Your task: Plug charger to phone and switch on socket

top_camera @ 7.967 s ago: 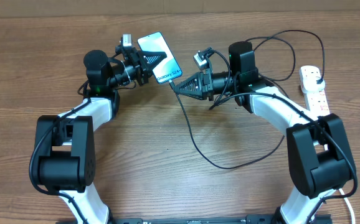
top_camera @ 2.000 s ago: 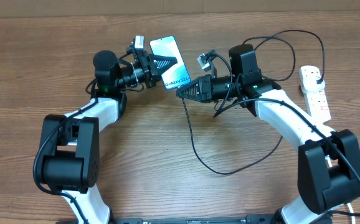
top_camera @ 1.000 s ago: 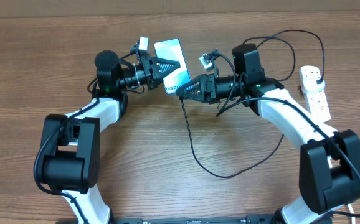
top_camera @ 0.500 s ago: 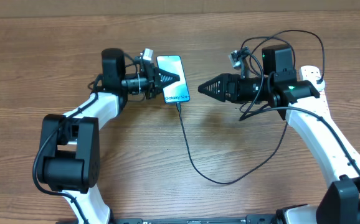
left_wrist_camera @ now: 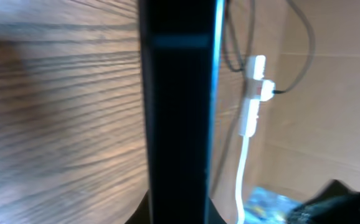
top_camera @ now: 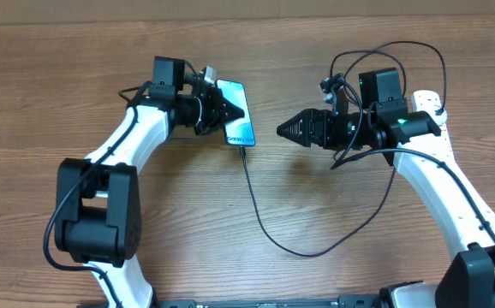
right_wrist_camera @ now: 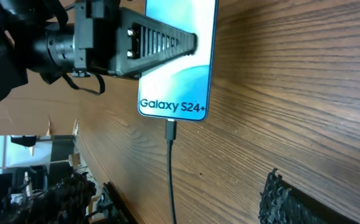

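Note:
My left gripper is shut on the phone, one finger lying across its bright blue screen. The left wrist view shows the phone edge-on as a dark bar. The charger's connector sits in the phone's bottom edge, and its thin black cable loops over the table towards the right. My right gripper hangs open and empty a short way right of the phone; one finger shows. The white socket lies at the far right, partly behind my right arm.
The socket's white cord trails along the table's right side towards the front. Black cables arc above my right arm. Bare wooden table lies in front of both arms.
My right gripper has let go of the connector, opened and drawn back to the right. The connector stays in the phone. My left arm has shifted, carrying the phone slightly.

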